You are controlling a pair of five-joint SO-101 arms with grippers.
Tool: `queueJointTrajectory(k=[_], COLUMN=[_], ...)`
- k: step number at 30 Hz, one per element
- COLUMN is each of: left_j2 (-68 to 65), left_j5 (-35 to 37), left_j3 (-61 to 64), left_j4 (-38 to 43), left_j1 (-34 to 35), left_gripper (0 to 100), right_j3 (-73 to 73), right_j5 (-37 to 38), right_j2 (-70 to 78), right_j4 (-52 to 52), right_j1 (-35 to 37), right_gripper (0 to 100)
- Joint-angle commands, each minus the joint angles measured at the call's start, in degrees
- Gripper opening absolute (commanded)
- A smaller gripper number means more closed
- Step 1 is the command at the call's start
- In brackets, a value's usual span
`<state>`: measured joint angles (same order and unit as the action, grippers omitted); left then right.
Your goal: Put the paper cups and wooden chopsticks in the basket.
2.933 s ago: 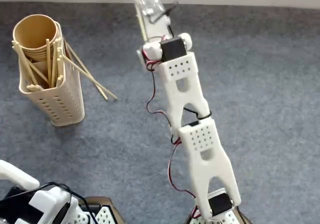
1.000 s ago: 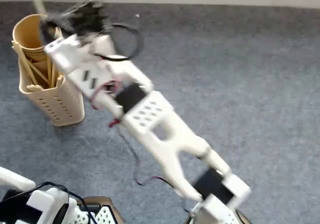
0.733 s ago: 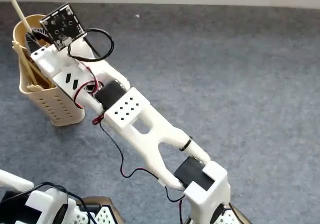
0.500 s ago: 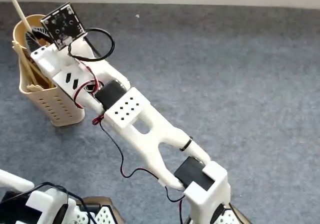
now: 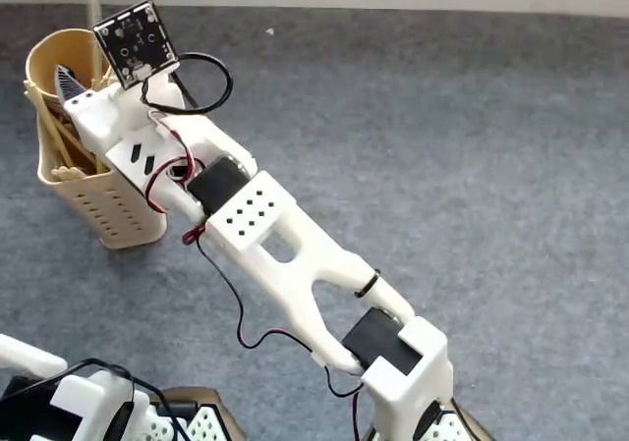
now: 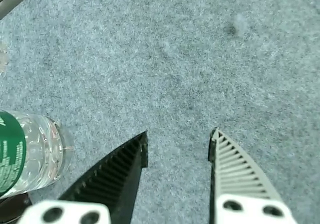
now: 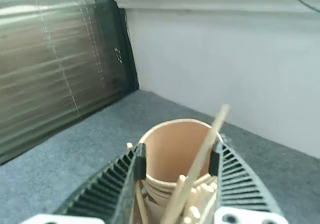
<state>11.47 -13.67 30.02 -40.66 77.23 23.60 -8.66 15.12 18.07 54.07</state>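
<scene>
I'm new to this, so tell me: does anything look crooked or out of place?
One wooden chopstick slants up out of the basket, between the open jaws of the right gripper, not settled among the others. Nothing looks spilled or broken.

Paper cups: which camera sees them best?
The right wrist view: the stacked paper cups sit close, mouth facing the camera, a chopstick across them. The high view shows their rim in the basket, partly behind the arm. The left wrist view faces carpet and a bottle.
</scene>
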Motion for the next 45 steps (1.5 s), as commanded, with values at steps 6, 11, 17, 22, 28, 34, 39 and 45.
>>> queueJointTrajectory(k=[6, 11, 17, 22, 28, 34, 39, 45], left_j2=[0.4, 0.4, 0.4, 0.4, 0.4, 0.31, 0.31, 0.31], left_j5=[-0.53, -0.53, -0.62, -0.62, -0.62, -0.62, -0.7, -0.7], left_j3=[-0.22, -0.22, -0.13, 1.19, 1.36, 1.36, 3.47, 7.52], left_j4=[0.88, 0.88, 0.88, 1.05, 3.52, 5.01, 6.68, 14.24], left_j1=[0.22, 0.22, 0.31, 0.22, 0.22, 0.13, 0.13, 0.04], left_gripper=[21, 21, 21, 21, 21, 21, 21, 21], right_j3=[6.99, 8.57, 7.08, -3.3, -6.9, -11.82, -23.78, -33.71], right_j5=[-0.53, -0.62, -0.53, -0.44, -0.09, 5.89, 15.56, 18.29], right_j2=[-0.75, -0.92, 0.13, 7.78, 16.31, 18.77, 18.42, 18.42], right_j4=[11.65, 20.88, 33.36, 30.37, 15.25, 4.79, -11.12, -19.56], right_j1=[-9.63, -16.57, -20.62, -20.62, -19.56, -12.79, -7.6, -6.2], right_gripper=[21.7, 21.7, 21.7, 21.7, 21.7, 21.7, 21.7, 21.7])
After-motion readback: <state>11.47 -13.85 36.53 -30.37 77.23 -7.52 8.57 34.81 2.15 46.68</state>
